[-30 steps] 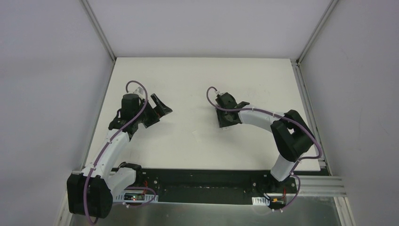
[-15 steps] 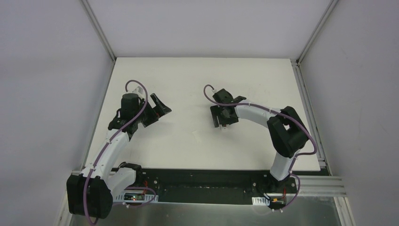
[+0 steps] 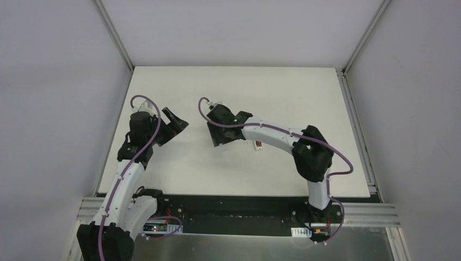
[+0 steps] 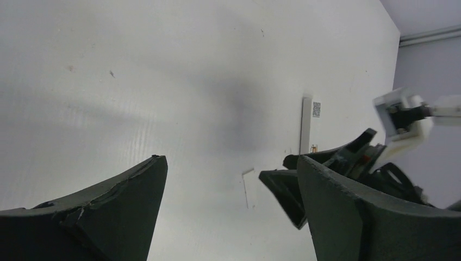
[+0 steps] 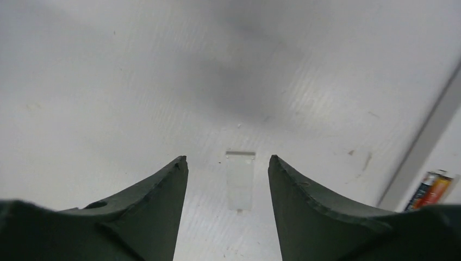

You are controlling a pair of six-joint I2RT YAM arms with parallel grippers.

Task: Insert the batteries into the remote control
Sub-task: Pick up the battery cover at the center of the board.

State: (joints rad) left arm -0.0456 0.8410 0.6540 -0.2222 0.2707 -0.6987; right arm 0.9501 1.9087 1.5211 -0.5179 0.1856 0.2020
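Note:
The remote control (image 4: pixel 306 126) is a slim white bar lying code label up; in the top view (image 3: pixel 258 143) my right arm covers most of it. A red-orange battery (image 5: pixel 435 190) lies in the remote, with a dark strip next to it that I cannot identify. The battery shows as a red spot in the top view (image 3: pixel 260 145). My right gripper (image 5: pixel 227 160) is open, low over the table, with the small loose white cover piece (image 5: pixel 240 180) between its fingers, untouched. My left gripper (image 4: pixel 228 163) is open and empty, left of the right one (image 3: pixel 218 142).
The cover piece also shows in the left wrist view (image 4: pixel 250 188), just left of the right gripper's black fingers (image 4: pixel 282 187). The white table (image 3: pixel 179 163) has raised rails at its left and right edges. The left gripper (image 3: pixel 176 129) hovers near the left rail.
My right gripper has swung left, off the remote, and now stands over the cover piece. My left arm has drawn a little left.

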